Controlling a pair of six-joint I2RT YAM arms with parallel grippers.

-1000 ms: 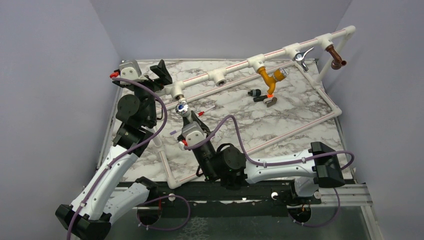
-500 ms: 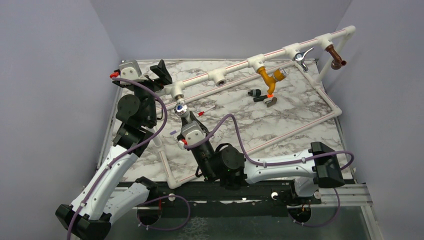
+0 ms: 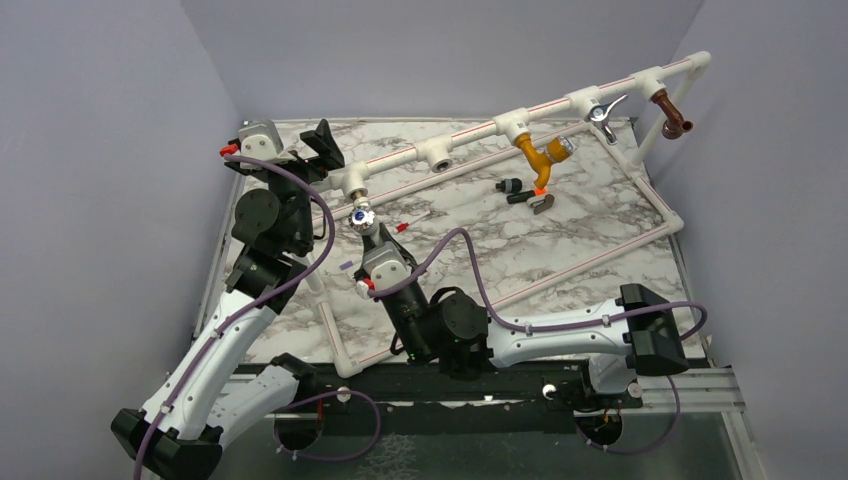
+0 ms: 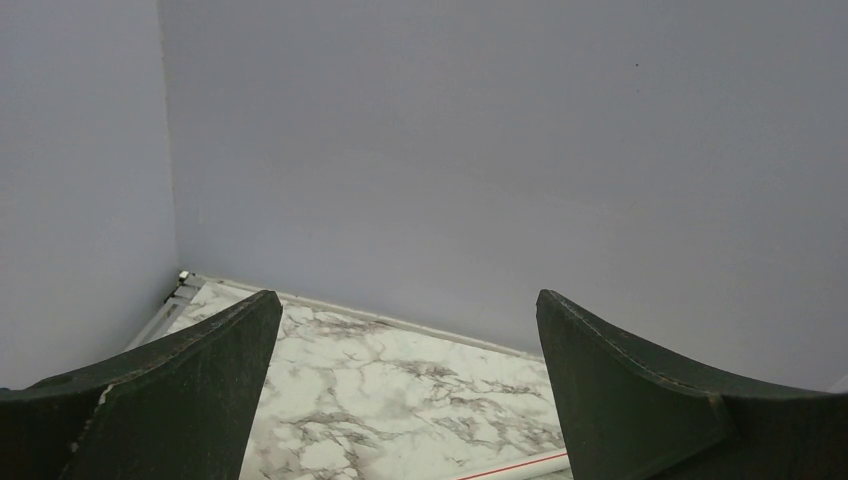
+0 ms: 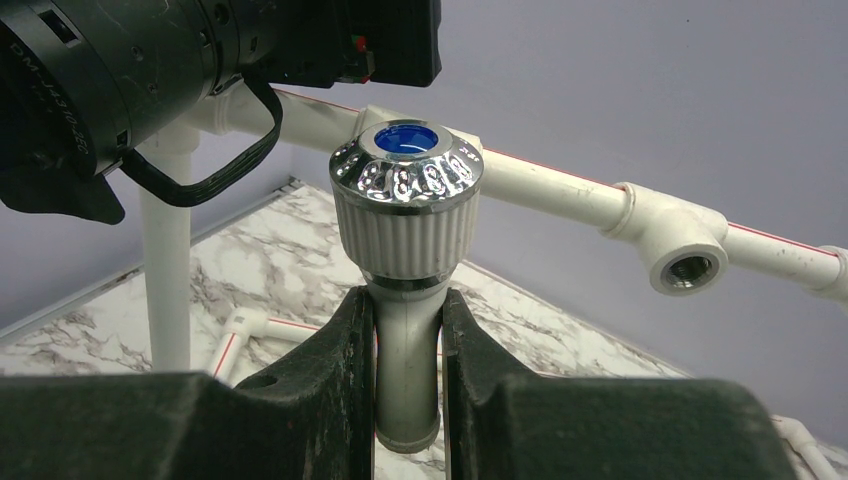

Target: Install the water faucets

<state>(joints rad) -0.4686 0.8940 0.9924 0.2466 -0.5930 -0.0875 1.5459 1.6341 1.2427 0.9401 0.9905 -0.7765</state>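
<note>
Fingers (image 5: 330, 350) of the right gripper (image 5: 408, 330) squeeze the thin neck of the white tap (image 5: 405, 220). The tap stands across the fingers, with its shiny knob away from them. The knob is right at the left end socket (image 3: 352, 180) of the pipe frame (image 3: 470, 135). I cannot tell if it is screwed in yet.

The left gripper (image 4: 407, 300) is spread wide and holds nothing, up by the back corner.

Three taps look done: the yellow tap (image 3: 540, 152), the lever tap (image 3: 604, 110) and the brown tap (image 3: 672, 115). The black and orange tap (image 3: 525, 190) lies on the table (image 3: 560, 240). The second socket (image 3: 440, 155) from the left has no tap in it.
</note>
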